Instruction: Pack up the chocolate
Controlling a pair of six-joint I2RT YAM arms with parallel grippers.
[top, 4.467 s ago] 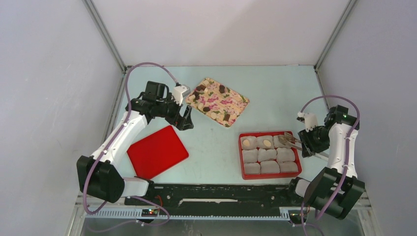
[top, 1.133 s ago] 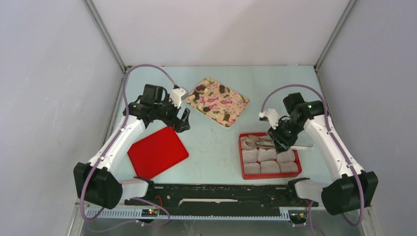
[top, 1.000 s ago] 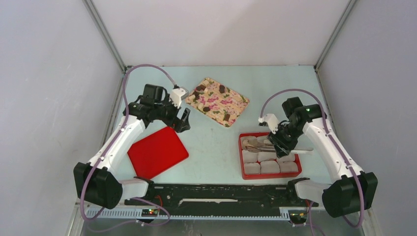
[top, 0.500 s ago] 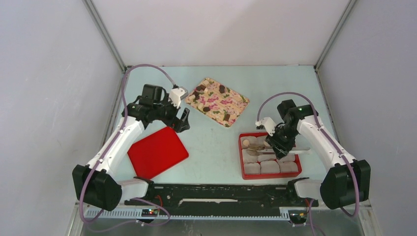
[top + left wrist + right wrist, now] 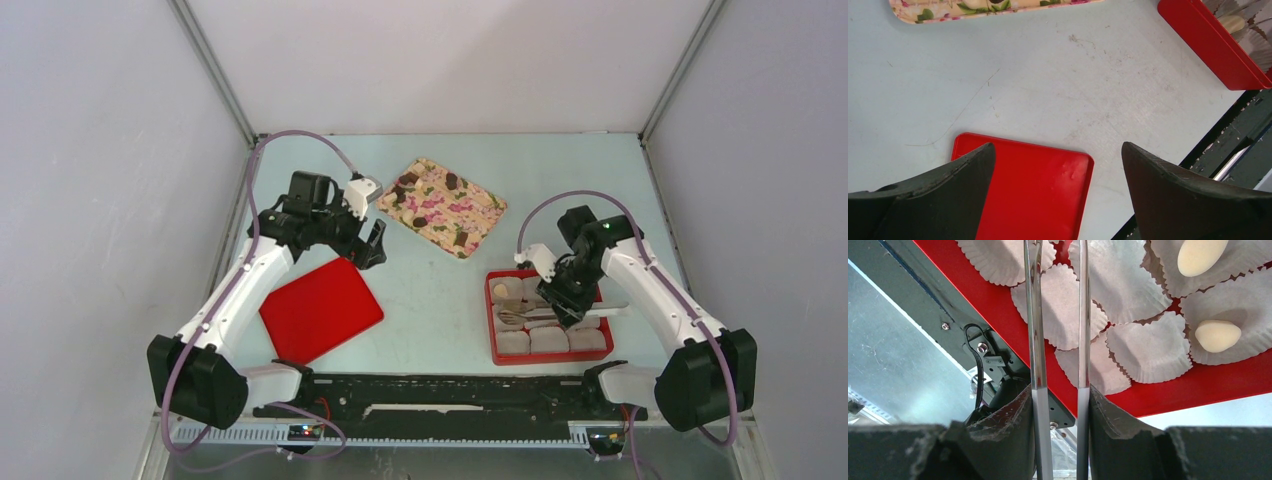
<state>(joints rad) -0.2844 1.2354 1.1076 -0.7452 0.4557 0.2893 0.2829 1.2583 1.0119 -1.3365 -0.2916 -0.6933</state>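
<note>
- While the left gripper (image 5: pixel 372 245) is hovering with its fingers spread wide and nothing between them, the right gripper (image 5: pixel 560 300) is pinching a pair of metal tongs (image 5: pixel 1032 315) by the middle, its fingers pressing on the two arms from either side.
- The tongs are reaching leftward over a red box (image 5: pixel 492 330), which is sitting on the near right part of the desk (image 5: pixel 570 190).
- Their tips are hanging above the left end of the box's middle row, and I cannot tell whether anything is caught between them.
- White paper cups (image 5: pixel 1063 315) are filling the box in three rows.
- Two pale chocolates (image 5: pixel 1217 335) are lying in neighbouring cups along one wall of the box; from above only the one in the far left cup is showing, the right arm covering the cup beside it.
- Dark chocolates (image 5: pixel 452 181) are lying scattered on a flowered tray (image 5: pixel 487 205), which is resting at the far middle of the desk, near the box's far left corner but not touching it.
- A red lid (image 5: pixel 1033 185) is lying flat at the near left, apart from the tray and the box.
- The left gripper is hanging over the lid's far edge, and that edge is showing between its two fingers in the left wrist view.
</note>
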